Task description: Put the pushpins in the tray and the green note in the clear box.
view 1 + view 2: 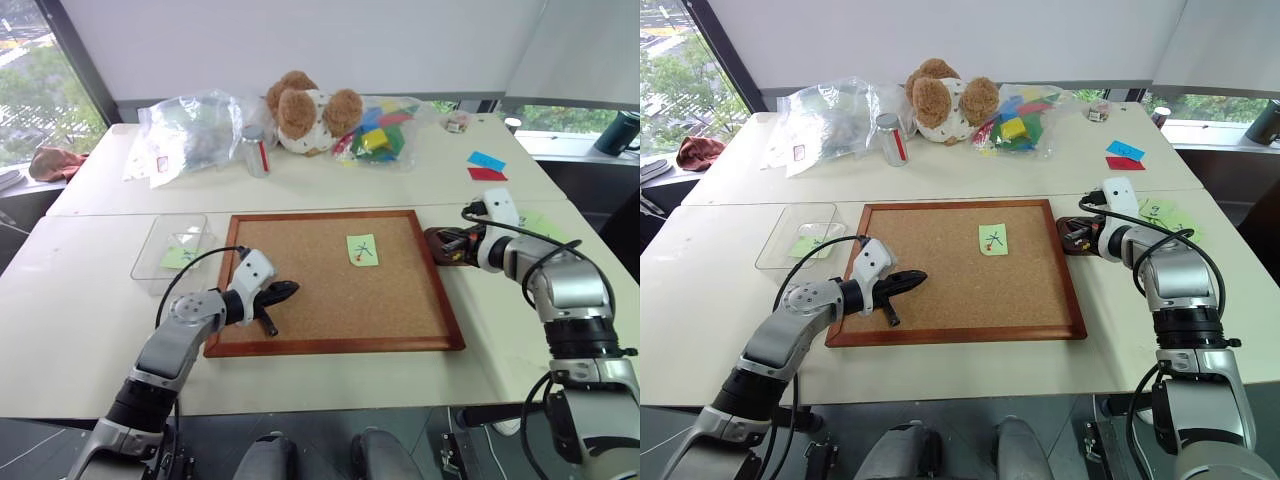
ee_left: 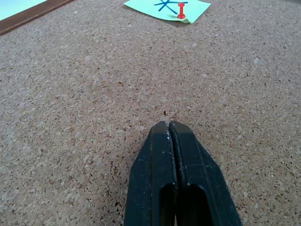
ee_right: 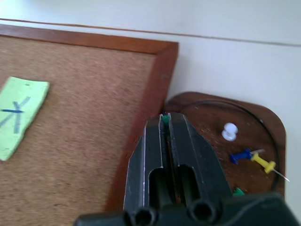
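The green note [image 1: 362, 249] lies on the corkboard [image 1: 330, 300], held by a red pushpin [image 2: 181, 9] at its lower edge. My left gripper [image 1: 287, 292] rests shut low over the cork on the board's left part, nothing visibly between its fingers. The dark reddish tray [image 3: 263, 141] sits just off the board's right edge and holds white [image 3: 229, 132], blue [image 3: 240, 156] and yellow [image 3: 263, 163] pushpins. My right gripper [image 3: 165, 117] hovers at the tray's inner rim, shut on a small green pushpin. The clear box [image 1: 158, 240] stands left of the board.
A pale green slip [image 1: 183, 256] lies inside the clear box. At the back are crinkly plastic bags [image 1: 190, 130], a small bottle [image 1: 256, 150], a plush toy [image 1: 310, 110] and coloured blocks. Blue and red cards [image 1: 485, 165] and pale green sheets [image 1: 1165, 213] lie at the right.
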